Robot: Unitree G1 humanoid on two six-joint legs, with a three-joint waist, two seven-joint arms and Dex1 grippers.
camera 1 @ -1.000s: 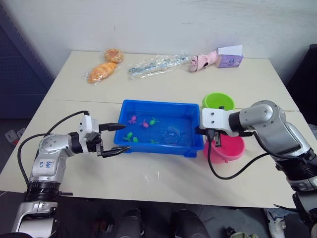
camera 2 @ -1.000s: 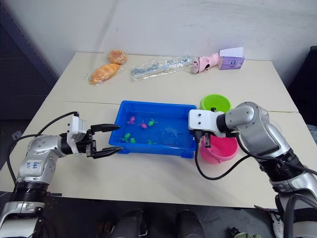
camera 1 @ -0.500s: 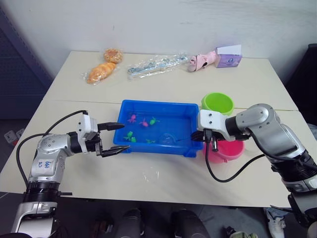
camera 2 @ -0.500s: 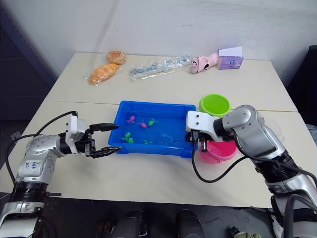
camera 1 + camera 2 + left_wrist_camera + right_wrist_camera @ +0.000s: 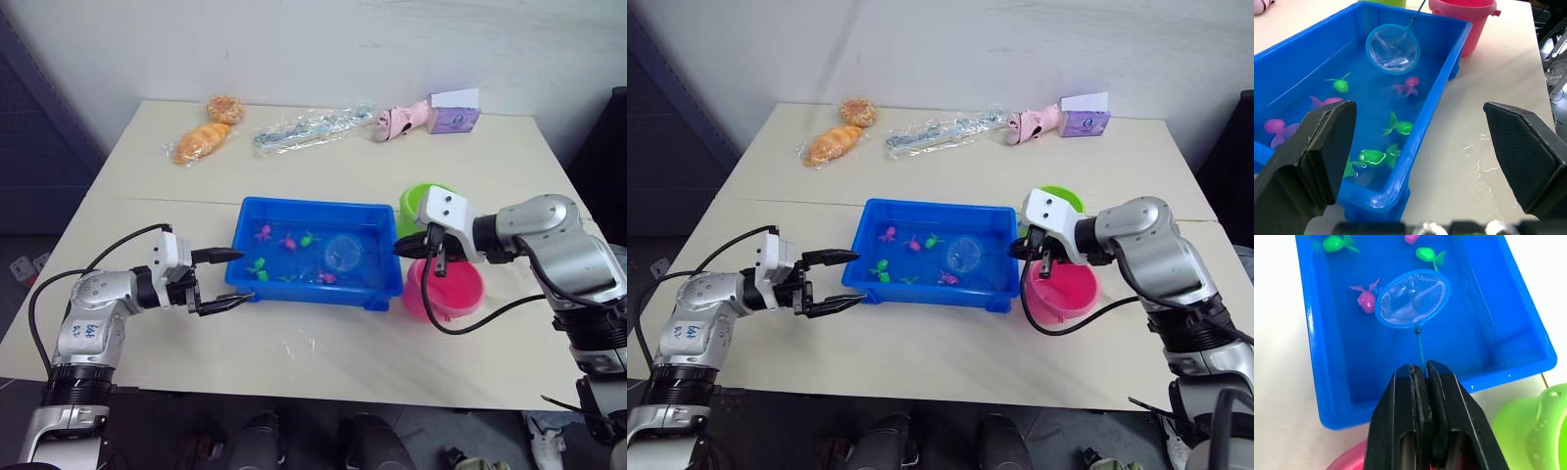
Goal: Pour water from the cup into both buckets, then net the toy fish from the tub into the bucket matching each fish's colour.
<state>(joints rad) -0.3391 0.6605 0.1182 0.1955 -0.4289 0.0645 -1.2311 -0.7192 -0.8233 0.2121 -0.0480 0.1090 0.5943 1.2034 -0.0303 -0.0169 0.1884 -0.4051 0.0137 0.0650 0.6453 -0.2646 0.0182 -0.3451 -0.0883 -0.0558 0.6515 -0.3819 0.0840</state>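
Note:
The blue tub [image 5: 304, 205] sits mid-table and holds several pink and green toy fish, among them a pink one [image 5: 1366, 298] and a green one [image 5: 1371, 156]. My right gripper [image 5: 1419, 368] is shut on the thin handle of a small round blue net [image 5: 341, 252]. Its empty hoop hangs over the tub's right half, beside the pink fish. The pink bucket [image 5: 456, 294] stands right of the tub, just under that gripper. Behind it is the green bucket [image 5: 411, 206]. My left gripper [image 5: 243, 276] is open at the tub's front left corner. The cup is out of view.
Two bagged pastries [image 5: 201, 142] lie at the back left. A clear plastic wrapper [image 5: 309, 127], a pink toy [image 5: 402, 119] and a purple box [image 5: 453, 113] lie along the far edge. Water drops [image 5: 1476, 164] dot the table in front of the tub.
My right gripper has pulled back to the right with the net, and the hoop has moved farther back in the tub. A pink fish now lies beside it. The left gripper has dropped slightly.

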